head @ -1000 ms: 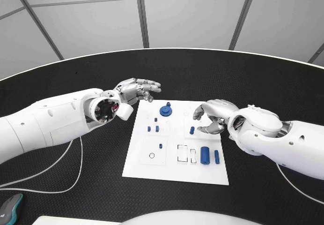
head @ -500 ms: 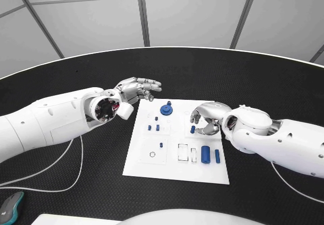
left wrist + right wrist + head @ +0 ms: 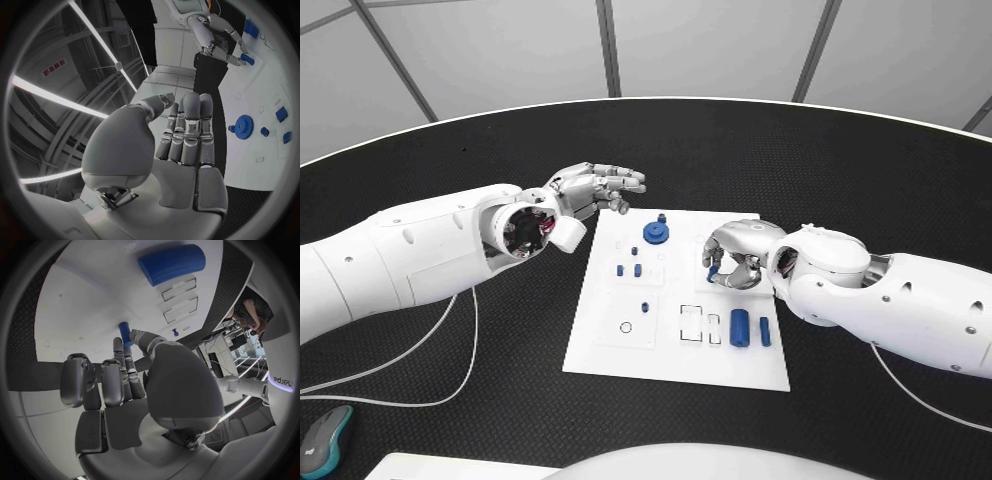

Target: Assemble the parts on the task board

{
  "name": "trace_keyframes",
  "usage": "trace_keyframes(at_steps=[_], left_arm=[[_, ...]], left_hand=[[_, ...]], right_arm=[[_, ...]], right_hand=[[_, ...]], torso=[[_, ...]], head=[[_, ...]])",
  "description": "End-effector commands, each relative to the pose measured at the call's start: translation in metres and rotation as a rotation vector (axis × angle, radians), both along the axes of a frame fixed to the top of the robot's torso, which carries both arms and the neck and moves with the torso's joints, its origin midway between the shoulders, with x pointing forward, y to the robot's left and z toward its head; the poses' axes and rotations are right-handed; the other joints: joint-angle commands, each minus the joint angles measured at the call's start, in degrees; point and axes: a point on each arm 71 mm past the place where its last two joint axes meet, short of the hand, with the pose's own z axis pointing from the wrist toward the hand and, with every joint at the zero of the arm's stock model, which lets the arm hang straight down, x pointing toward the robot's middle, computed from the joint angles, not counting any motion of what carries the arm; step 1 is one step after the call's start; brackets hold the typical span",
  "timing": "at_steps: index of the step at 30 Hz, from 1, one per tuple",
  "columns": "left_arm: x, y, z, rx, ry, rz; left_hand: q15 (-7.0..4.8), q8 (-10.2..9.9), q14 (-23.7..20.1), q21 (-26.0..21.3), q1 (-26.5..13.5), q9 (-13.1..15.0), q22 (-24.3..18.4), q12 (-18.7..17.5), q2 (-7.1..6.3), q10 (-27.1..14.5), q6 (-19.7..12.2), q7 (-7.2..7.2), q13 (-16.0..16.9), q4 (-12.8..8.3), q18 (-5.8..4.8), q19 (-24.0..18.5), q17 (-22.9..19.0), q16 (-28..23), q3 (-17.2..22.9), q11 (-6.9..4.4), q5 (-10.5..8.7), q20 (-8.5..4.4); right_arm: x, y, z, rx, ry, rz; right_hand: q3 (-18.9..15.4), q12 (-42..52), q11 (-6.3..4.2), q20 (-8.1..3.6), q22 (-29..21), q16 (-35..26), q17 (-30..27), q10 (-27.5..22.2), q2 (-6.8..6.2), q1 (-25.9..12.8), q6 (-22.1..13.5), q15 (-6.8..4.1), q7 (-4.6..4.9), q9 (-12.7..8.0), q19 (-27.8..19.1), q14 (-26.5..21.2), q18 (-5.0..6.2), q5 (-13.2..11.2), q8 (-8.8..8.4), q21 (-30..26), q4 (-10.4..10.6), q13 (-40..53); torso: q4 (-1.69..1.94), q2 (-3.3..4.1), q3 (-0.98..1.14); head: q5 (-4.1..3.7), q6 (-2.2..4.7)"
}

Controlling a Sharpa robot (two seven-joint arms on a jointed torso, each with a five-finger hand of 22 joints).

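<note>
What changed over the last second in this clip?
The right hand has slid further in over the task board and lowered onto a small blue peg, fingertips now at it. The left hand stayed raised and empty beyond the board's far corner. The other blue parts kept their places.

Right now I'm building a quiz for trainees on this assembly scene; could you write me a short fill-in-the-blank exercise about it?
1. The white rectangular task board lies on a ____ table.
2. The right robot hand pinches a small ____ peg.
3. The left robot hand holds ____.
4. The blue round gear sits nearer the ____ robot hand.

Missing words: black; blue; nothing; left
</note>
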Motion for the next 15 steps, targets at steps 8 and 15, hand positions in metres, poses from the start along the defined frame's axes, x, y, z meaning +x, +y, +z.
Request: trace_keyframes(at_steps=[8,15], left_arm=[[-0.0001,0.0009,0.0000,0.001,0.001,0.002],[-0.0004,0.0010,0.0001,0.002,0.001,0.003]], left_hand=[[-0.08,0.17,-0.41,-0.31,0.13,0.06,-0.06,0.32,0.64,-0.36,-0.19,0.01,0.05,-0.05,0.83,-0.30,-0.05,-0.22,-0.40,0.12,0.31,-0.18],[-0.06,0.15,-0.43,-0.37,0.11,0.07,-0.09,0.38,0.64,-0.47,-0.28,0.04,0.09,-0.01,0.83,-0.31,-0.13,-0.22,-0.50,0.14,0.30,-0.16]], right_arm=[[0.0000,0.0002,-0.0035,-0.017,0.016,0.001],[-0.0002,0.0021,-0.0042,-0.015,0.015,0.002]], right_hand=[[0.90,0.74,-0.36,-0.84,9.32,0.22,0.49,2.19,0.64,0.86,2.17,-0.83,-0.14,0.50,2.54,2.51,-0.01,0.09,1.18,1.08,-0.34,0.21],[1.27,0.77,-0.58,-0.99,9.53,0.34,0.68,3.07,1.38,1.36,3.88,-0.99,-0.42,0.92,2.65,2.58,-0.08,0.08,2.04,1.45,-0.80,0.35]], torso=[[-0.03,-0.05,-0.01],[-0.02,-0.02,0.00]], head=[[0.09,-0.16],[0.05,-0.27]])
